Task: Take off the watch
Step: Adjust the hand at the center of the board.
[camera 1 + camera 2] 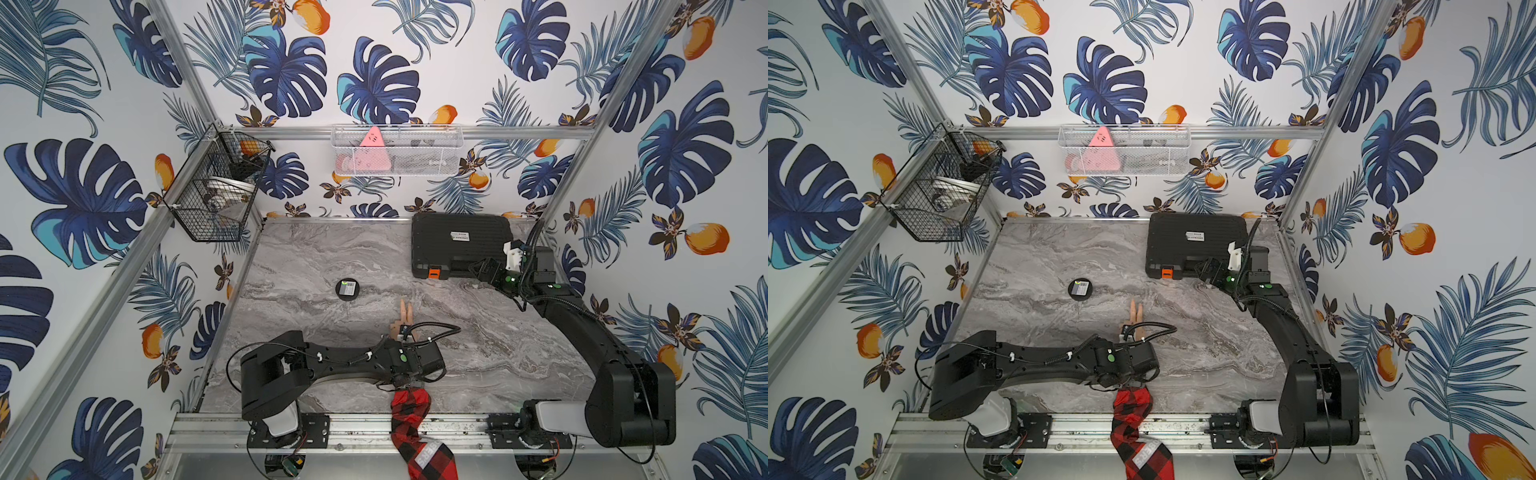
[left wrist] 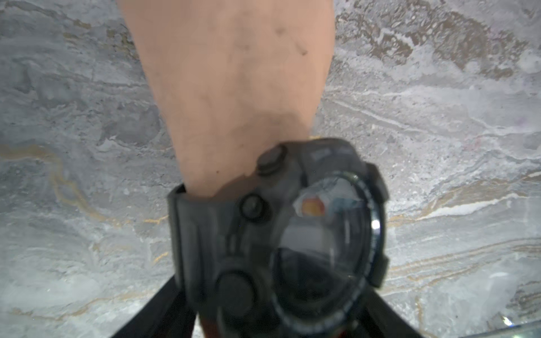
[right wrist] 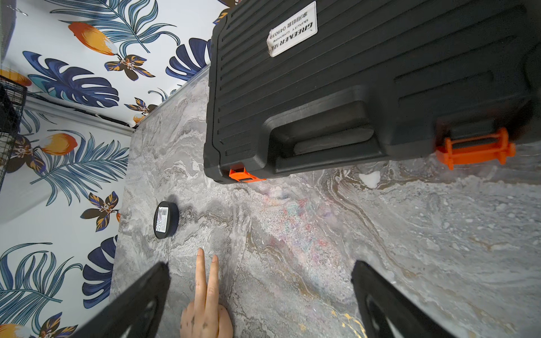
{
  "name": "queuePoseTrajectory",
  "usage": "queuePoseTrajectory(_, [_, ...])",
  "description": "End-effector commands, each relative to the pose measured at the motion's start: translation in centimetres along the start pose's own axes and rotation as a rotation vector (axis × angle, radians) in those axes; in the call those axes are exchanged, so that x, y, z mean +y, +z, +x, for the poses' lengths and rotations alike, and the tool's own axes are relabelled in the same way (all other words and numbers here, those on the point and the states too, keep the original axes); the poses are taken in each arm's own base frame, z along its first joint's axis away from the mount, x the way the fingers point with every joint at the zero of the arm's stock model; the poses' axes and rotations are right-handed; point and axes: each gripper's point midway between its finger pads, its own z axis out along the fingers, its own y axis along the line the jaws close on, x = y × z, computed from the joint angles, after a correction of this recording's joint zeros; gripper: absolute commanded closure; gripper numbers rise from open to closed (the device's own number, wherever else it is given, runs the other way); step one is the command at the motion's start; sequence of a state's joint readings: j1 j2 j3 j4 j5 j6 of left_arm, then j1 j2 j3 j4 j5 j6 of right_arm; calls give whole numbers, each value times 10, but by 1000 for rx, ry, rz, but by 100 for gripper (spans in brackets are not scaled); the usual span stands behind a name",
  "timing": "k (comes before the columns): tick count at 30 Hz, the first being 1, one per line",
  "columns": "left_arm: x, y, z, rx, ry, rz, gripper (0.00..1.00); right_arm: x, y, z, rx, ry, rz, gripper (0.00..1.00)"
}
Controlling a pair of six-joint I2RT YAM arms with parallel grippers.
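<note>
The watch (image 2: 292, 240), chunky and black with a round glass face, sits blurred on a bare wrist (image 2: 234, 102) very close to the left wrist camera. My left gripper (image 2: 272, 295) straddles it, with one dark finger (image 2: 152, 316) against the strap side and the other against the case side. In both top views the left arm's wrist (image 1: 409, 359) covers the watch. A red plaid sleeve (image 1: 409, 411) runs out towards the front rail. Two fingers of the hand (image 1: 406, 309) point away. My right gripper (image 3: 260, 272) hangs open over bare marble near the black case.
A black tool case (image 1: 461, 245) with orange latches lies at the back right. A flat black disc (image 1: 347, 289) with a label lies mid-table, left of the hand. A black wire basket (image 1: 216, 187) and a white mesh basket (image 1: 397, 151) hang on the walls.
</note>
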State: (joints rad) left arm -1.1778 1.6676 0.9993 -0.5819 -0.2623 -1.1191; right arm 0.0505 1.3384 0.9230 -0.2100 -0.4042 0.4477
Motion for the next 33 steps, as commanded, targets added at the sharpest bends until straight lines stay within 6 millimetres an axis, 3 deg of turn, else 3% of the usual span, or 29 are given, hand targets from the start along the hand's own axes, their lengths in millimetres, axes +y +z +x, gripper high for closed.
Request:
queuePoseTrajectory(1, [0, 0, -5, -23, 11, 8, 36, 2, -2, -3, -6, -17, -3, 0])
queuePoseTrajectory(8, [-13, -15, -35, -93, 47, 162, 46, 17, -5, 0, 7, -4, -78, 0])
queuePoseTrajectory(14, [-43, -39, -61, -175, 92, 394, 57, 37, -10, 11, 57, 29, -153, 0])
queuePoseTrajectory(25, [-92, -93, -92, -303, 91, 827, 63, 102, -14, 65, 159, 45, -331, 0])
queuePoseTrajectory(29, [-100, -98, -94, -306, 89, 883, 66, 109, -15, 83, 159, 74, -343, 0])
queuePoseTrajectory(33, [-102, -97, -93, -301, 79, 908, 68, 98, -10, 100, 178, 118, -321, 0])
